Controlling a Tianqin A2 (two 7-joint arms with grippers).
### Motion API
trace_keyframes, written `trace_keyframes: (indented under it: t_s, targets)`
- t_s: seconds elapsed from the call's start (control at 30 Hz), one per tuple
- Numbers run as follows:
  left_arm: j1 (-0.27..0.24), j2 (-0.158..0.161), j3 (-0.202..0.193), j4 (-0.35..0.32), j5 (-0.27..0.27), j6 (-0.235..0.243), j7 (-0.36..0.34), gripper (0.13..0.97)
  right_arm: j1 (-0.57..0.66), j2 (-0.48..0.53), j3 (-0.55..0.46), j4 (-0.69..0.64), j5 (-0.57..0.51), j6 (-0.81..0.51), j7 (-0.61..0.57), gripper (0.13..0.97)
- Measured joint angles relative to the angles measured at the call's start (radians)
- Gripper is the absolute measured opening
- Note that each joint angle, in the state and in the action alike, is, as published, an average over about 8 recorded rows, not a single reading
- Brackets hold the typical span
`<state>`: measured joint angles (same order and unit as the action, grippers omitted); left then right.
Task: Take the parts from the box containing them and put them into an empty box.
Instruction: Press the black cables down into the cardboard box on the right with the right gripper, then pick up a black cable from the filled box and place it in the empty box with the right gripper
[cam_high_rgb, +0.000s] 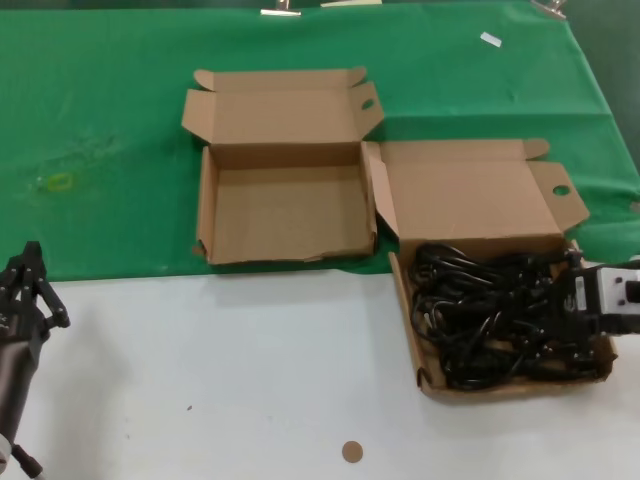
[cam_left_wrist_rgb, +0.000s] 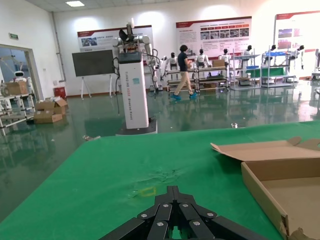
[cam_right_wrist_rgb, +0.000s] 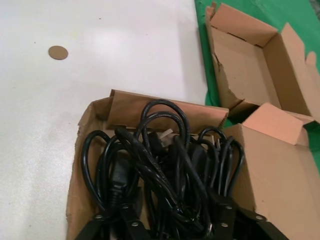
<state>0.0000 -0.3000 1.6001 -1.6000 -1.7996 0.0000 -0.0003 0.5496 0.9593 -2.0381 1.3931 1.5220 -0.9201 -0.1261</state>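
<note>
The parts (cam_high_rgb: 490, 315) are a tangle of thin black power cords filling the box containing them (cam_high_rgb: 430, 385) at the right; its lid (cam_high_rgb: 470, 195) stands open behind. My right gripper (cam_high_rgb: 552, 312) is lowered into that box from the right. In the right wrist view it (cam_right_wrist_rgb: 172, 210) is partly open and closing, with several cords (cam_right_wrist_rgb: 165, 160) between its fingers. The empty box (cam_high_rgb: 285, 215) sits to the left on the green cloth, lid open. My left gripper (cam_high_rgb: 30, 290) is parked at the lower left, shut on nothing (cam_left_wrist_rgb: 173, 189).
The green cloth (cam_high_rgb: 100, 120) covers the far half of the table; the near half is white surface (cam_high_rgb: 250, 370). A small brown disc (cam_high_rgb: 351, 451) lies near the front edge. The two boxes nearly touch at their adjoining corners. A yellow mark (cam_high_rgb: 60, 182) is on the cloth.
</note>
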Motion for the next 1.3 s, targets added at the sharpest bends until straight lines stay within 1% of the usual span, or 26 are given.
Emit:
trace_keyframes:
  t_s: [0.1, 0.23, 0.5, 0.53, 0.8, 1.07, 1.3]
  targets:
    - [0.0, 0.0, 0.0, 0.0, 0.0, 0.0, 0.0, 0.144, -0.001, -0.007, 0.004, 0.001, -0.011, -0.012, 0.001, 0.484]
    - [0.0, 0.0, 0.0, 0.0, 0.0, 0.0, 0.0, 0.144, -0.005, -0.011, 0.01, 0.006, -0.024, -0.03, 0.005, 0.484]
    - [0.0, 0.0, 0.0, 0.0, 0.0, 0.0, 0.0, 0.144, -0.016, -0.002, 0.025, 0.031, -0.045, -0.063, 0.02, 0.302]
    - [0.0, 0.0, 0.0, 0.0, 0.0, 0.0, 0.0, 0.144, -0.017, 0.0, 0.027, 0.035, -0.046, -0.067, 0.023, 0.302]
    - [0.0, 0.0, 0.0, 0.0, 0.0, 0.0, 0.0, 0.144, -0.011, 0.027, 0.054, 0.071, -0.049, -0.103, 0.046, 0.193]
    - [0.0, 0.0, 0.0, 0.0, 0.0, 0.0, 0.0, 0.144, 0.044, 0.043, 0.083, 0.107, -0.046, -0.147, 0.08, 0.182]
    - [0.0, 0.0, 0.0, 0.0, 0.0, 0.0, 0.0, 0.144, 0.151, 0.004, 0.078, 0.108, -0.073, -0.187, 0.114, 0.169]
